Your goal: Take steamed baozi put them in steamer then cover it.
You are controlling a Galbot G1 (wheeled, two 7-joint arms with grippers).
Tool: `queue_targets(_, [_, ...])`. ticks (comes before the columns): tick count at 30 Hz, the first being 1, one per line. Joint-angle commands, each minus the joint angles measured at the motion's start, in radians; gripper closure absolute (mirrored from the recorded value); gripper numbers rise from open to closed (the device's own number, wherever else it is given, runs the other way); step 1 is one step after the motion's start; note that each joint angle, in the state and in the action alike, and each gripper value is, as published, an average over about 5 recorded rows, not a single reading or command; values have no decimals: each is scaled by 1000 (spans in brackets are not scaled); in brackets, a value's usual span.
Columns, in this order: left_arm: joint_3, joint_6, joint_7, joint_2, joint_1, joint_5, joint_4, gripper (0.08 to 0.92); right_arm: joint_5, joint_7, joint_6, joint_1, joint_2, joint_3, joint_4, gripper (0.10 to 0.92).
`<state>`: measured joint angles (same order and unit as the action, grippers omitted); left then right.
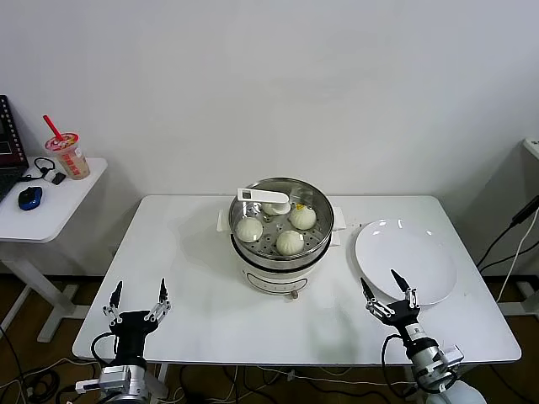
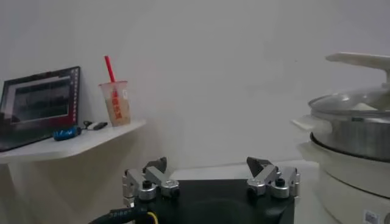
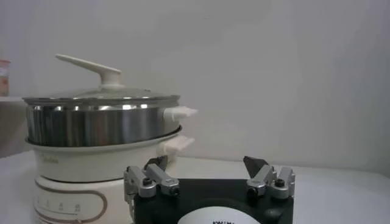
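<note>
The steamer (image 1: 282,261) stands mid-table, a shiny steel pot on a white base. A glass lid with a white handle (image 1: 264,197) rests on top of it. Through the glass I see three white baozi (image 1: 290,242) on the perforated tray. My left gripper (image 1: 138,296) hovers open and empty near the table's front left edge. My right gripper (image 1: 386,290) is open and empty at the front right, by the plate's near rim. The left wrist view shows the left gripper (image 2: 207,163) with the steamer (image 2: 356,137) off to one side. The right wrist view shows the right gripper (image 3: 206,162) and the lidded steamer (image 3: 100,125).
A bare white plate (image 1: 406,259) lies to the right of the steamer. A small side table (image 1: 50,206) at the far left holds a laptop, a blue mouse (image 1: 30,197) and a drink cup (image 1: 67,156). Cables hang past the table's right end.
</note>
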<state>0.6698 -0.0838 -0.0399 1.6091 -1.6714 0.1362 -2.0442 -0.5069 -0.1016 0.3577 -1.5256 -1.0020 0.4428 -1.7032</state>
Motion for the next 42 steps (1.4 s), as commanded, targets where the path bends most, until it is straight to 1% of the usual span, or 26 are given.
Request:
queue_targets(1, [-3,40,-17,42,11,213,-31,177,-5,-11,2,-1,-3,1,-2,203])
queue_targets(2, [-7,56,-19,37,17,244,-40,177,-5,-11,0,3,-3,1,1,203])
queue_targets(6, [-46,215,-37,1,75,480,-102,177,8,-10,-18,28,-8,3,18,203])
queue_targets(9, [-88,309,-24,-49,115,634,-138,177,29,-8,-34,50,-22,9,25,203])
queue_targets(12, [-129,360,14,-131,133,729,-162,177,40,-9,-45,68,-32,16,30,203])
queue_targets(14, [-151,382,23,-190,149,768,-164,177,42,-11,-51,79,-36,19,32,203])
queue_targets(18, [-189,453,23,-327,218,771,-140,177,51,-14,-63,103,-50,24,35,203])
queue_targets(22, [-252,551,37,-467,302,730,-123,177,77,-16,-72,118,-72,29,38,203])
queue_targets(28, [-415,692,57,-657,473,661,-102,177,86,-28,-80,116,-104,46,34,203])
queue_targets(32, [-512,746,94,-754,609,618,-76,177,95,-33,-78,107,-124,66,33,203])
queue_targets(35, [-590,786,126,-797,698,571,-52,177,100,-37,-75,99,-137,86,34,203])
queue_targets(37, [-649,824,139,-801,758,519,-36,177,100,-39,-73,94,-147,96,34,203])
queue_targets(39, [-704,855,142,-790,814,480,-16,177,100,-42,-71,89,-156,104,34,203])
queue_targets(42, [-763,867,151,-756,875,479,15,177,100,-44,-69,83,-168,114,34,203])
